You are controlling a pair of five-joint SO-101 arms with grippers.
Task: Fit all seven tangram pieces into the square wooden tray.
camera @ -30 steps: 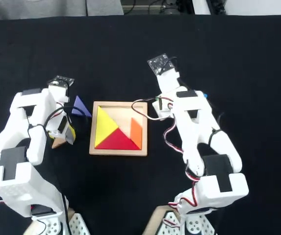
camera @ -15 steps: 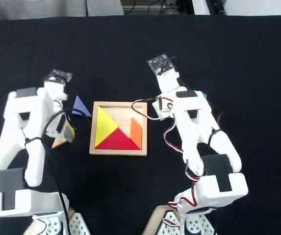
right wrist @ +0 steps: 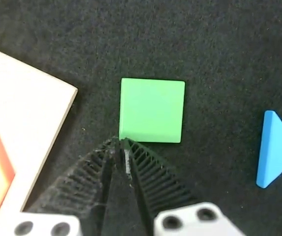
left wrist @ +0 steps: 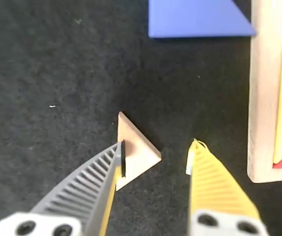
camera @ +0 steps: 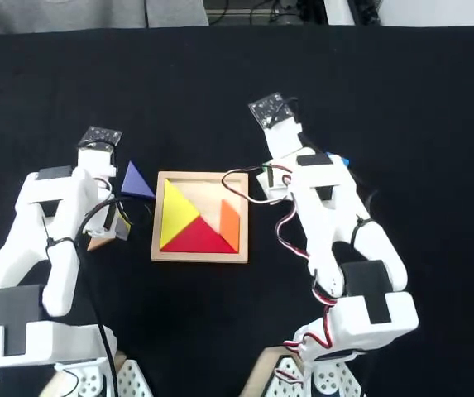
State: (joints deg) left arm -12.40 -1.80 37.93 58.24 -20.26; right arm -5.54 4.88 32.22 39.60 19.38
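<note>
The square wooden tray (camera: pixel 159 217) holds a yellow triangle (camera: pixel 176 215), a red triangle (camera: pixel 199 241) and an orange piece (camera: pixel 231 222). A small tan triangle (left wrist: pixel 137 150) lies left of the tray, between the fingers of my open left gripper (left wrist: pixel 158 147) and touching one finger (left wrist: pixel 112 167). A purple-blue triangle (left wrist: pixel 195 18) lies beyond it, by the tray's top left corner (camera: pixel 136 180). My right gripper (right wrist: pixel 121 146) is shut and empty, its tip at the near edge of a green square (right wrist: pixel 153 110). A light blue triangle (right wrist: pixel 272 148) lies beside that square.
The table is covered in black cloth. In the high view the left gripper (camera: pixel 114 223) hangs over the tan triangle (camera: pixel 98 241), and the right arm (camera: pixel 319 198) stretches along the tray's right side. The tray's rim (left wrist: pixel 261 98) is close to the left gripper's yellow finger (left wrist: pixel 207 172).
The left arm has changed its pose, its lower links swinging out to the left, while its gripper stays by the tan triangle. The right arm has not moved.
</note>
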